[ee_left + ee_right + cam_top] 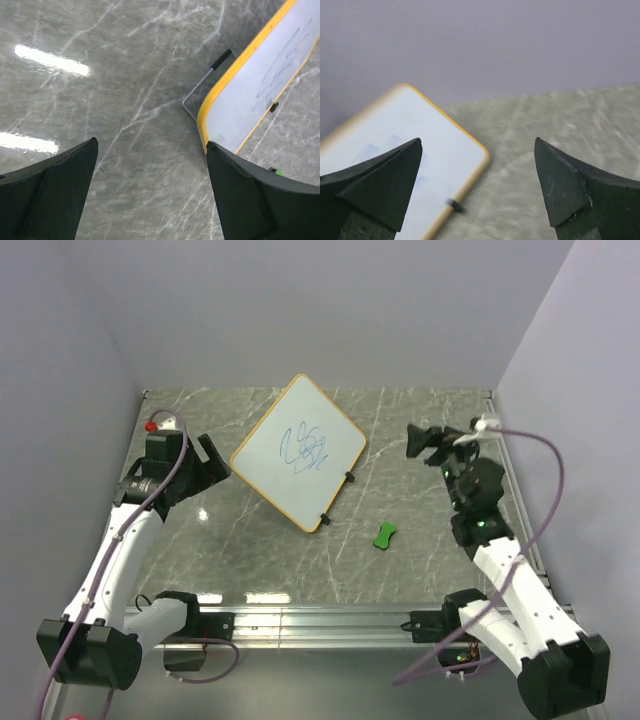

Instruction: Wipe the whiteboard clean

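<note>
The whiteboard (298,452) is seen on the bench (420,420) between the two sets of jaws, turned so that its corners point outward like a diamond, and its left corner lies just beside the left jaws. A blue scribble (306,446) is carried near the middle of its white face, and two small black clips (350,477) are fixed along the edge that faces the right jaws. The left jaws, borne by the left arm (120,540), are spread wide with nothing held between them. In the left wrist view only bare bench is framed by the dark fingers (50,195), and the board's yellow-framed corner is found just ahead of the right-hand finger. A thin wire leg (200,87) with a black tip is seen protruding from under that frame edge. The right jaws, borne by the right arm (500,570), are likewise parted and empty. In the right wrist view the board is shown ahead of them and off toward the left-hand finger, well apart from both fingers. A small green eraser (385,534) lies on the bench apart from the board's near corner, closer to the right jaws than to the left and touched by neither.
</note>
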Motion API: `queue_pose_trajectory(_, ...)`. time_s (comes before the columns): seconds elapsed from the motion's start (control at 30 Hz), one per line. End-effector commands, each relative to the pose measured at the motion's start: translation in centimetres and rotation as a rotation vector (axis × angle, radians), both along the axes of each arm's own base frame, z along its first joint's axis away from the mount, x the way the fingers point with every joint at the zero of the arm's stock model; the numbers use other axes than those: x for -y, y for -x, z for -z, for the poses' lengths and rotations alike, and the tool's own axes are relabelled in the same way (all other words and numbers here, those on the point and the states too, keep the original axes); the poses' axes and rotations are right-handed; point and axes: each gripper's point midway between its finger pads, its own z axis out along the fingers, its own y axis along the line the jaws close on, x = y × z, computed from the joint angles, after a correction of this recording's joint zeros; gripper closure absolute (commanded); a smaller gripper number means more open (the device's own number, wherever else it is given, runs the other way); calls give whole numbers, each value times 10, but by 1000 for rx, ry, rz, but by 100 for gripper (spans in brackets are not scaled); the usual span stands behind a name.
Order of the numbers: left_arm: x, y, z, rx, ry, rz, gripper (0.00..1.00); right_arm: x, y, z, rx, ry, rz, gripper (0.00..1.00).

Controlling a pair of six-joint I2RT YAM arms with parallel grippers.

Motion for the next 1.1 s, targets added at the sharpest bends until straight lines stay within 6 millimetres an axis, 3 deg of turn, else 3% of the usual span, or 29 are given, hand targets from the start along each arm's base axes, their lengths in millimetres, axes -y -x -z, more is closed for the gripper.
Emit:
queue_pose_trajectory(0.0, -8, -6, -27, 42, -12, -64, 3, -28, 21, -48, -139, -171, -95, 0)
queue_pose_trajectory(0.03, -6, -8, -30, 45, 0, -62, 1, -48, 36, -34, -264, -148, -201, 0)
queue_pose_trajectory(0.07, -4, -10, -36, 53, 14, -61, 1, -54, 41, -59, -261, -177, -236, 0)
queue_pose_trajectory(0.1, 0, -10, -36, 48, 30, -46, 1, -54, 42, -53, -327, -231, -213, 0)
queue_pose_trajectory(0.13, 0, -11, -35, 43, 32, -48, 1, -47, 51, -27, -494, -421, -105, 0)
queue_pose_trajectory(0.17, 0, -11, -27, 17, 33, -53, 1, -36, 54, -6, -581, -502, -35, 0)
queue_pose_trajectory(0.23, -2, -9, -19, -16, 22, -69, 1, -55, 70, 32, -733, -570, -192, 0)
queue_pose_trajectory(0.27, -2, -8, -19, -16, 22, -65, 1, -66, 81, 39, -786, -604, -273, 0)
queue_pose_trajectory(0.37, 4, 1, -28, 25, 43, -24, 1, -70, 101, 75, -892, -629, -259, 0)
queue_pose_trajectory(0.4, 10, 5, -31, 40, 69, 9, 1, -70, 107, 74, -885, -665, -252, 0)
queue_pose_trajectory(0.43, 12, 12, -42, 85, 83, 26, 1, -69, 112, 82, -907, -689, -234, 0)
queue_pose_trajectory(0.53, 16, 30, -48, 140, 109, 54, 1, -75, 126, 104, -981, -751, -213, 0)
queue_pose_trajectory(0.6, 16, 40, -40, 138, 116, 58, 1, -75, 133, 124, -1044, -696, -141, 0)
queue_pose_trajectory(0.63, 15, 46, -42, 159, 121, 57, 1, -75, 131, 122, -1049, -658, -123, 0)
queue_pose_trajectory(0.77, 21, 58, -17, 130, 142, 82, 1, -72, 137, 161, -1229, -572, 12, 5)
queue_pose_trajectory(0.9, 26, 62, -22, 121, 161, 90, 1, -65, 142, 178, -1332, -490, 142, 9)
queue_pose_trajectory(1.07, 30, 65, -26, 146, 105, 139, 0, -59, 135, 199, -1381, -446, 240, 13)
